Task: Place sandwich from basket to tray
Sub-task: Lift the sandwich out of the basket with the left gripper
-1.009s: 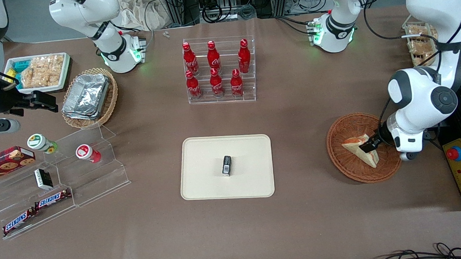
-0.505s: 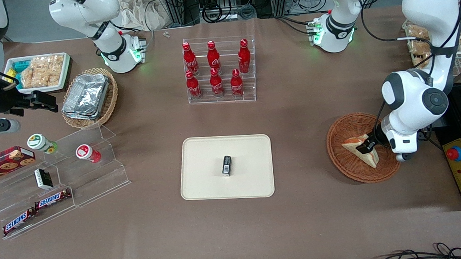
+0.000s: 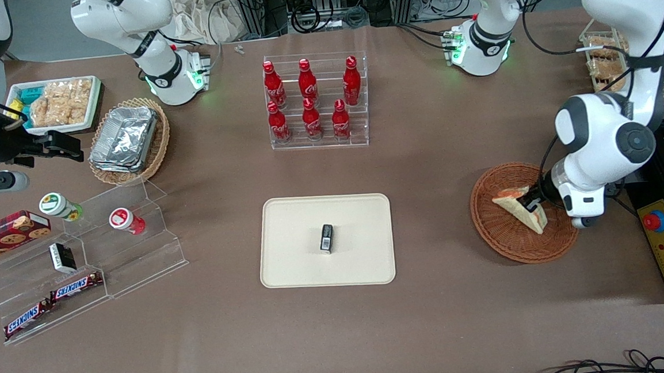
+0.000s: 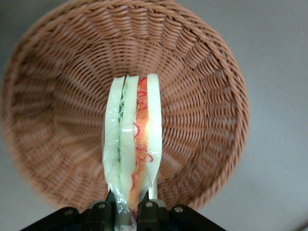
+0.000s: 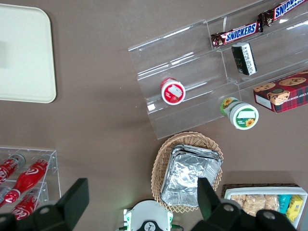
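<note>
The sandwich (image 3: 519,207), a clear-wrapped wedge of pale bread with red and green filling, lies tilted in the round reddish-brown wicker basket (image 3: 499,239) at the working arm's end of the table. My left gripper (image 3: 532,203) is shut on one end of the sandwich. In the left wrist view the sandwich (image 4: 132,144) stands edge-on between the two black fingers (image 4: 102,211), in the basket (image 4: 202,115); the gripper (image 4: 126,210) clamps its wrapped end. The cream-beige tray (image 3: 296,258) lies mid-table, also seen in the right wrist view (image 5: 24,53).
A small black box (image 3: 326,237) lies on the tray's middle. A clear rack of red bottles (image 3: 315,101) stands farther from the camera than the tray. A clear stepped stand with snacks (image 3: 77,265) and a tan basket of foil containers (image 3: 127,138) lie toward the parked arm's end.
My left gripper has closed on one end of the sandwich in the basket.
</note>
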You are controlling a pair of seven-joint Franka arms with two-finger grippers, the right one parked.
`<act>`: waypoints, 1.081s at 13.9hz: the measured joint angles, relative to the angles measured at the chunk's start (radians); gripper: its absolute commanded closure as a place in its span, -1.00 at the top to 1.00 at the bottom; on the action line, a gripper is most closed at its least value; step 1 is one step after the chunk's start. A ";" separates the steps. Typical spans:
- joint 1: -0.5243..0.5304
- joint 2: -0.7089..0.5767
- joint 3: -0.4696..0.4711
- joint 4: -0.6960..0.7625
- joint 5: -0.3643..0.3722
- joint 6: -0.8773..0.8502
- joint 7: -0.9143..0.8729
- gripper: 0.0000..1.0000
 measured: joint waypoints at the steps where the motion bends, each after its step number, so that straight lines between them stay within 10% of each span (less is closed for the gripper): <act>1: 0.000 -0.031 -0.003 0.030 0.000 -0.067 0.000 -1.00; 15: -0.108 0.026 -0.279 0.351 0.109 -0.241 0.112 -1.00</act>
